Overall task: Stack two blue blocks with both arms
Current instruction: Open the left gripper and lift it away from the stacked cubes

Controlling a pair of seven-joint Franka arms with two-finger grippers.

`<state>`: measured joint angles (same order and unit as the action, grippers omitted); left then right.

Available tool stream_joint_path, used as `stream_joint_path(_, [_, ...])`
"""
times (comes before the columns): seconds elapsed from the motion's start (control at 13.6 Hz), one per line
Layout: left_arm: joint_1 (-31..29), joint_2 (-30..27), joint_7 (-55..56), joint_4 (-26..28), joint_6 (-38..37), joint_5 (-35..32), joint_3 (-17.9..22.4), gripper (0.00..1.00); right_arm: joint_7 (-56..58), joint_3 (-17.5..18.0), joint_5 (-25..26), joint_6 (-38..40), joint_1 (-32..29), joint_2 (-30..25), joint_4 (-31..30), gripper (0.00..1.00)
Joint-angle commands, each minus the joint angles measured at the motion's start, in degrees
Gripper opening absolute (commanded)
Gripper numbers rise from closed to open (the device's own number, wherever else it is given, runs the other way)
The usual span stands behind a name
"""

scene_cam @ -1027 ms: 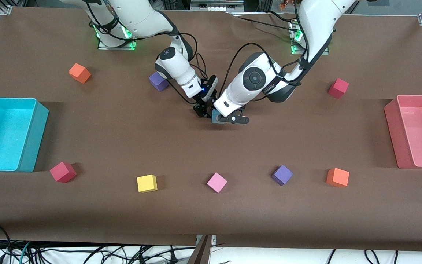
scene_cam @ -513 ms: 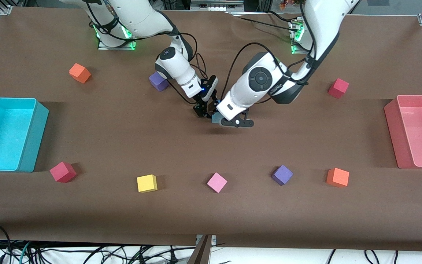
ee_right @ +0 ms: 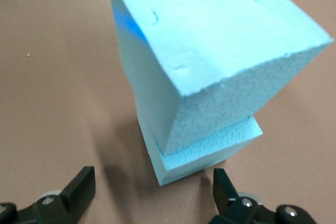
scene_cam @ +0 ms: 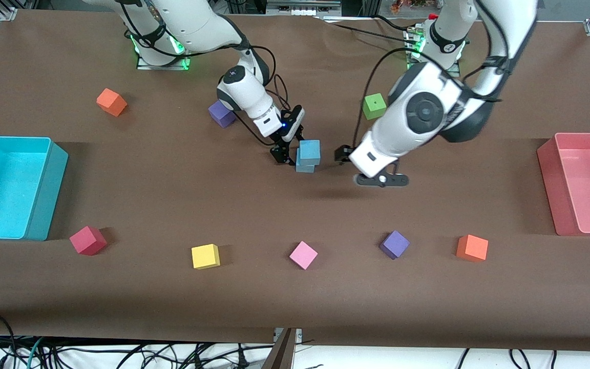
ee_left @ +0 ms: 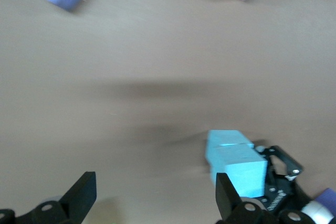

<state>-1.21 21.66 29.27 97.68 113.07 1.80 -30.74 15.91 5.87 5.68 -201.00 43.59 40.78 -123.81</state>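
Note:
The two blue blocks stand stacked at the table's middle, the upper blue block [scene_cam: 309,150] set a little askew on the lower blue block [scene_cam: 304,166]. My right gripper [scene_cam: 284,154] is low beside the stack, open and empty. In the right wrist view the upper block [ee_right: 210,51] and lower block [ee_right: 202,153] fill the frame just ahead of the open right gripper [ee_right: 152,178]. My left gripper [scene_cam: 380,180] is open and empty, up over bare table toward the left arm's end of the stack. The left gripper [ee_left: 155,184] also shows open in the left wrist view, with the stack [ee_left: 233,162] to one side.
A green cube [scene_cam: 374,106] and a purple cube [scene_cam: 222,114] lie farther from the camera. Nearer lie a dark red [scene_cam: 88,240], yellow [scene_cam: 205,256], pink [scene_cam: 303,254], purple [scene_cam: 394,244] and orange cube [scene_cam: 472,247]. A cyan bin [scene_cam: 44,189] and a pink bin [scene_cam: 548,174] stand at the table's ends.
My left gripper rose and swung toward the left arm's end of the table, uncovering the stack and the green cube. The right arm stayed still.

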Motion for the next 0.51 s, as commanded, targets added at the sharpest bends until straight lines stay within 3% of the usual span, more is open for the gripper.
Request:
stream_joint_path(0.0, [-5.1,-4.2,-7.2,-0.4,-6.3,0.2,-0.1,1.00,-1.2,0.4,0.8,-0.1,-0.6,-1.7,-1.3,0.99])
stream_joint_path(0.22, [-9.6,-9.0,-11.7,-0.5,-12.2,0.2,0.1,1.00,-1.2,0.3,0.7,5.3,-0.7,-6.8,-4.0,0.99])
stream_joint_path(0.37, [-11.6,-12.9,-13.0,-0.7,-15.6,0.1,0.2,1.00,-1.2,0.3,0.7,16.5,-0.7,-12.2,-3.9,0.99])
stream_joint_path(0.44, [-10.8,-15.5,-14.2,-0.3,-16.9,0.1,3.0,1.00,-1.3,0.2,0.6,22.5,-0.7,-15.5,-3.9,0.99])
